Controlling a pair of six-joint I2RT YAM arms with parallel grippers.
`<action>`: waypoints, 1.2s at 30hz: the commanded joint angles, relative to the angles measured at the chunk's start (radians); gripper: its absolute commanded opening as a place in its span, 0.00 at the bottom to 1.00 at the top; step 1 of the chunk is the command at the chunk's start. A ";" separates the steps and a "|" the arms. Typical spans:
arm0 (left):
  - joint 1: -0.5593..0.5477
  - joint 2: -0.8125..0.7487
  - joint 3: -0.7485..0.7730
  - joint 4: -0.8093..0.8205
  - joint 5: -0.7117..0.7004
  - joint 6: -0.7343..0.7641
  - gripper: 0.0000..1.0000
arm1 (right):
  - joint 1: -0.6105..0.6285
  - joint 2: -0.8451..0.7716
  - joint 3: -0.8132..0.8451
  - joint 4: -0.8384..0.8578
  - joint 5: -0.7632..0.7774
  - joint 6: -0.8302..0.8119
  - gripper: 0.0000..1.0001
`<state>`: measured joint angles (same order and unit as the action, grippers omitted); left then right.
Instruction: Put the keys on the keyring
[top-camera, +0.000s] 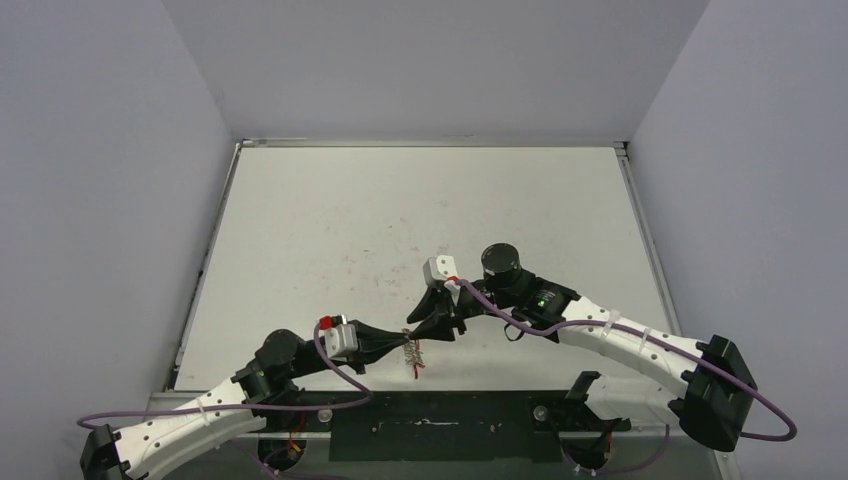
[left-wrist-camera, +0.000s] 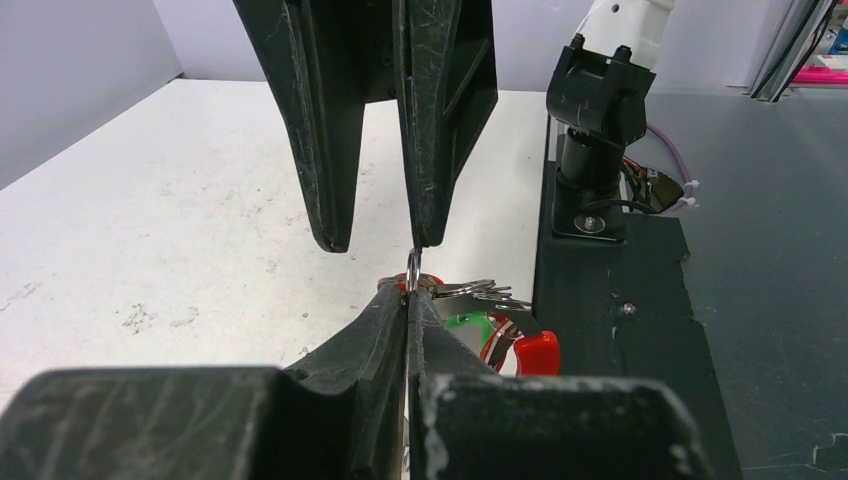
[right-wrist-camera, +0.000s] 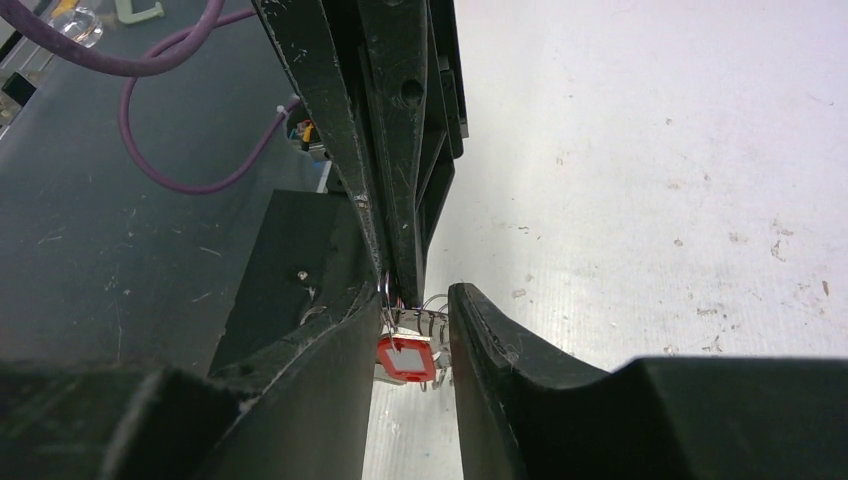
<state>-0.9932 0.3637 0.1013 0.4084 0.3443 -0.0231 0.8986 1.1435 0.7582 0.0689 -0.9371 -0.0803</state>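
Your left gripper (left-wrist-camera: 407, 295) pinches the keyring (left-wrist-camera: 411, 262), your right gripper (left-wrist-camera: 382, 243) is spread, above the scuffed white table (top-camera: 400, 210); grey walls (top-camera: 100, 150).

Overhead camera looking down on the table (top-camera: 400, 200), wrist cameras close in, facing each other, sharing the keys (left-wrist-camera: 468, 291).
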 joint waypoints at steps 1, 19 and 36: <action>-0.004 -0.002 0.014 0.080 -0.016 -0.010 0.00 | 0.004 0.009 -0.005 0.072 -0.043 -0.004 0.34; -0.004 -0.011 0.027 0.054 -0.024 -0.003 0.00 | 0.012 0.043 -0.004 0.037 -0.014 -0.032 0.23; -0.004 -0.044 0.080 -0.133 -0.058 0.039 0.13 | 0.021 0.006 0.102 -0.238 0.058 -0.115 0.00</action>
<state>-0.9962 0.3431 0.1062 0.3588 0.3164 -0.0151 0.9184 1.1751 0.7612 -0.0147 -0.9165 -0.1253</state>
